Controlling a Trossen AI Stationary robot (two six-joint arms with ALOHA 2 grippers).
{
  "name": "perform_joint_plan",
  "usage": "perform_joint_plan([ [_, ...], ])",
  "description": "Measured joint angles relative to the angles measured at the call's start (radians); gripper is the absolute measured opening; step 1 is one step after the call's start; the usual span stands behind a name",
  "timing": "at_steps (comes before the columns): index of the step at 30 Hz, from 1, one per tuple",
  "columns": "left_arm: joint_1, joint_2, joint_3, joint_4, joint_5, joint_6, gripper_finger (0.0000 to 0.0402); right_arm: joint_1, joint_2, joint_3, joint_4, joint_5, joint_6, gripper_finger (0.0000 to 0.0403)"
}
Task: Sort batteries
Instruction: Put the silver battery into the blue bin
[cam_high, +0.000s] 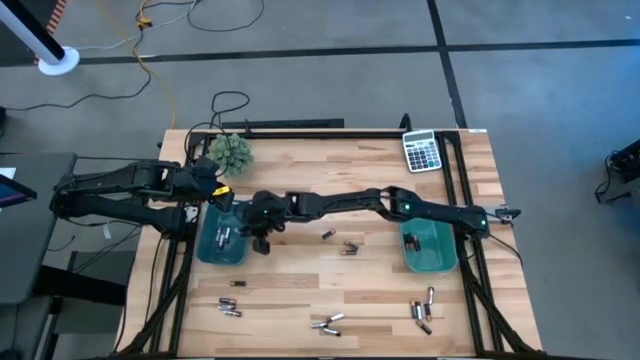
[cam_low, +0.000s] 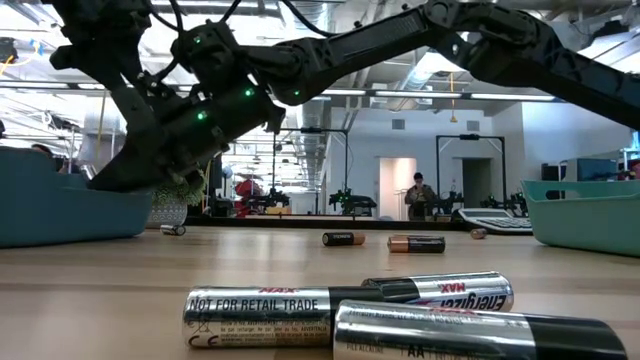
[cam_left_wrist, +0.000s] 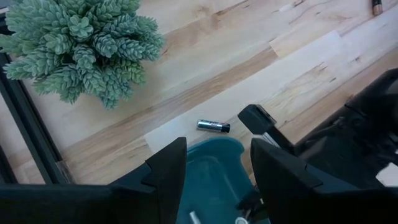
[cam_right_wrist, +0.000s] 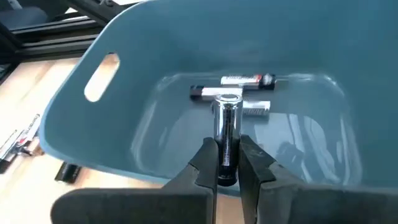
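Reaching across the table, the right gripper (cam_right_wrist: 226, 167) hangs over the left teal bin (cam_high: 222, 240) with its fingers clamped on a silver battery (cam_right_wrist: 226, 134), pointing the cell down into the bin so that, on release, it would likely land beside the three batteries (cam_right_wrist: 239, 93) already lying on the bin's floor. The left gripper (cam_left_wrist: 217, 171) waits over the far edge of the same bin, fingers apart and holding nothing, close to the small green plant (cam_high: 229, 152). More loose batteries (cam_high: 340, 242) lie mid-table and along the near edge, some of them close to the left bin. The second teal bin (cam_high: 428, 247) sits at the right, and a calculator (cam_high: 422, 151) rests in the far right corner.
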Motion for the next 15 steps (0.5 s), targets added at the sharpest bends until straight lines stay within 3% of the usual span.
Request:
perform_joint_plan([
  [10, 0.0, 0.0, 0.0, 0.0, 0.0, 0.003, 0.0174, -0.003, 0.0, 0.0, 0.003, 0.001, 0.003, 0.0046],
  [15, 0.0, 0.0, 0.0, -0.003, 0.0, 0.003, 0.0174, -0.003, 0.0, 0.0, 0.012, 0.001, 0.003, 0.0065],
])
